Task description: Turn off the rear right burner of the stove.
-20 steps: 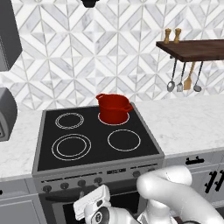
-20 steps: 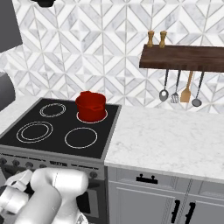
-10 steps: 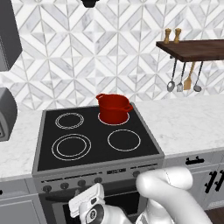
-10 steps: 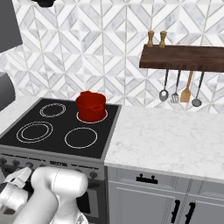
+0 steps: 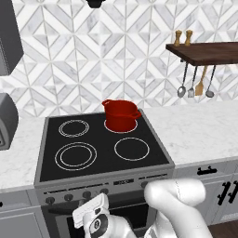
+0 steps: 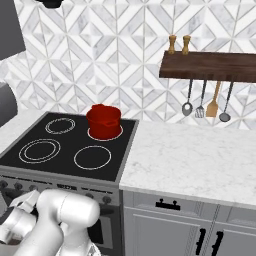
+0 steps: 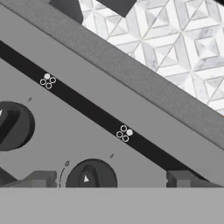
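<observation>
The stove (image 5: 56, 183) is a grey steel range with a black glass top. A red pot (image 5: 121, 114) sits on the rear right burner (image 5: 122, 131), so only a thin arc of its white ring shows; from the right side the pot (image 6: 104, 121) covers the burner (image 6: 102, 138) in the same way. Small dark knobs (image 5: 87, 194) line the front panel. My gripper (image 5: 91, 211) hangs low, close in front of this knob row. In the hand view my gripper (image 7: 111, 179) is open, its fingertips (image 7: 41, 178) standing either side of a dark knob (image 7: 90, 175) marked with a white arrow.
A second knob (image 7: 13, 124) sits further left on the panel. A grey toaster oven (image 5: 7, 121) stands on the left counter. A marble counter (image 5: 200, 130) runs to the right, under a wooden shelf (image 5: 204, 51) with hanging utensils. Grey cabinet drawers (image 5: 207, 170) flank the oven door.
My hand has edged slightly to the left along the stove's front panel. The jaws have stayed open, and the pot has not moved.
</observation>
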